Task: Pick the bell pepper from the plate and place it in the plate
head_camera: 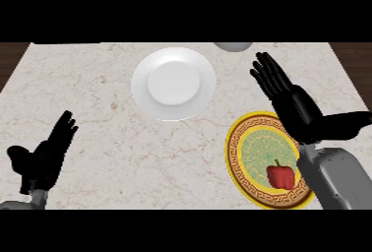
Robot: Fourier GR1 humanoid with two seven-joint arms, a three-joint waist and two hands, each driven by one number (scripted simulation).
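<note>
I see the red bell pepper [281, 176] lying on the yellow patterned plate [245, 183], with my right hand [294, 103] above it, fingers straight. My left hand [45, 156] rests open at lower left; the white plate [174, 83] sits bare.

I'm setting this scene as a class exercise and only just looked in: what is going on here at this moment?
Nothing is held yet. The small red bell pepper lies on the round yellow-rimmed patterned plate at the counter's right. The robot's right hand is open with straight fingers, above that plate's far edge, apart from the pepper. The plain white round plate sits farther back. The left hand rests open at the lower left.
</note>
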